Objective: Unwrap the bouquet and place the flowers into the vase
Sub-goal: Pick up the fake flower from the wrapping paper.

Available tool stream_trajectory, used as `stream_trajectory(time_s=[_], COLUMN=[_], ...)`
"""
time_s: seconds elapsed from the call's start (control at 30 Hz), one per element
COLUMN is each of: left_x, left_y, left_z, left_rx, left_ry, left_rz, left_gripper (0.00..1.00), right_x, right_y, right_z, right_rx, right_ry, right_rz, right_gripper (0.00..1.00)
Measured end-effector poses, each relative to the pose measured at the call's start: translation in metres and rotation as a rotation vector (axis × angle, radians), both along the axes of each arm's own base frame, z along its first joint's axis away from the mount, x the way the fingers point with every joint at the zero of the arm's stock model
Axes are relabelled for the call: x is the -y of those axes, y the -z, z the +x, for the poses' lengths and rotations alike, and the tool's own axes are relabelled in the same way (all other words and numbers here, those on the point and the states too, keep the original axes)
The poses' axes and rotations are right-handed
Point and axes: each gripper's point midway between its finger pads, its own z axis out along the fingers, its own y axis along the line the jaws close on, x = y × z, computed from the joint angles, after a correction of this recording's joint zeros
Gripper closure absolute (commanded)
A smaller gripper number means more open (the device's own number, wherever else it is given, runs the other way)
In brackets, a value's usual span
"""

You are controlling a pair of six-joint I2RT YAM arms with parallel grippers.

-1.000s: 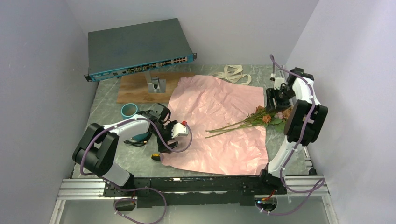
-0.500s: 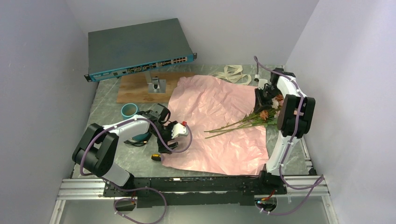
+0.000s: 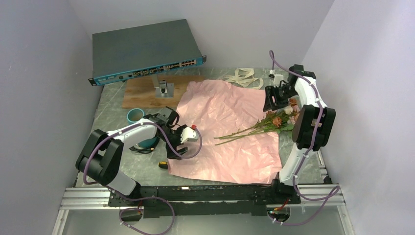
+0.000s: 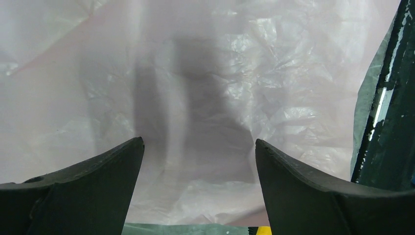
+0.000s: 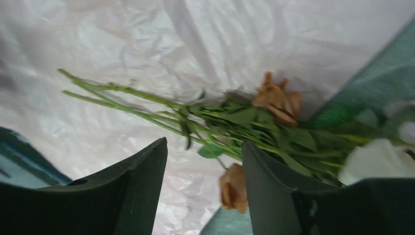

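Because the flowers [image 3: 268,124] lie on the pink paper [image 3: 220,105] at the right of the picture, blooms right and stems pointing left, the right pincer [image 3: 270,102], apart and empty just over the blooms, is nearer than the wide-apart left pincer [image 4: 199,142].

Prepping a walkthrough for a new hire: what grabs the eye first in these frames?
The big pink wrapping paper lies spread flat across the middle of the table, with the flowers loose on its right side, stems pointing left. The right gripper hangs open above the blooms. The left gripper is open at the paper's left edge, with the teal vase standing empty beyond that arm.
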Motion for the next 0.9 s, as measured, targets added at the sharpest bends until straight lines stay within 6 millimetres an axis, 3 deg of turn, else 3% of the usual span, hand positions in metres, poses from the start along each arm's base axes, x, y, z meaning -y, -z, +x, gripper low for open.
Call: stream_trajectory(time_s=[0.13,0.27,0.37,0.47,0.63,0.83,0.9], left_x=[0.003,0.003,0.003,0.003,0.003,0.003,0.004], left_y=[-0.005,-0.006,-0.006,-0.006,-0.004,0.003,0.004], left_z=[0.005,0.006,0.006,0.005,0.005,0.005,0.007], left_rx=[0.013,0.016,0.012,0.008,0.001,-0.02,-0.023], left_ry=[-0.001,-0.002,-0.008,-0.013,-0.014,-0.013,-0.013], left_rz=[-0.008,-0.009,-0.009,-0.008,-0.005,0.009,0.01], left_gripper=[0.09,0.09,0.09,0.09,0.08,0.09,0.08], right_x=[0.036,0.067,0.073,0.07,0.055,0.032,0.024], right_y=[0.006,0.015,0.03,0.049,0.081,0.077,0.074], right_z=[-0.004,-0.011,-0.019,-0.014,-0.003,0.013,0.016], right_rx=[-0.015,-0.061,-0.125,-0.174,-0.251,-0.226,-0.225], right_ry=[0.051,0.155,0.221,0.266,0.309,0.337,0.339], right_rz=[-0.116,-0.196,-0.212,-0.199,-0.119,0.016,0.061], right_gripper=[0.32,0.21,0.21,0.23,0.4,1.0,1.0])
